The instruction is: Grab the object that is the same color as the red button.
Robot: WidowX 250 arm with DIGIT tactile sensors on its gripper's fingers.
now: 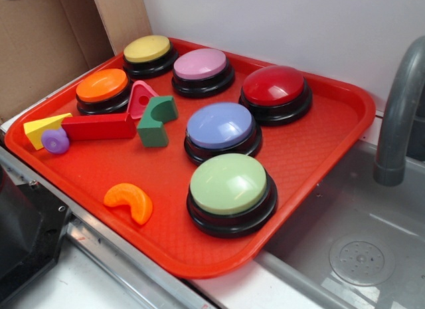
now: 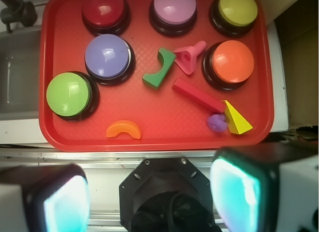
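Red block (image 2: 198,95) on tray (image 2: 164,134), untouched

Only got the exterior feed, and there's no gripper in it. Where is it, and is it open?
Observer: In the wrist view the gripper is open, fingers spread wide, hanging short of the tray's near edge.
Operator: Red block and green arch overlap on my feed. Touching?
Observer: No. From above, a strip of bare tray separates the red block from the green arch.
Operator: Block lined up with the gripper?
Observer: No. It lies diagonally across the wrist image, off centre toward the image's right side.
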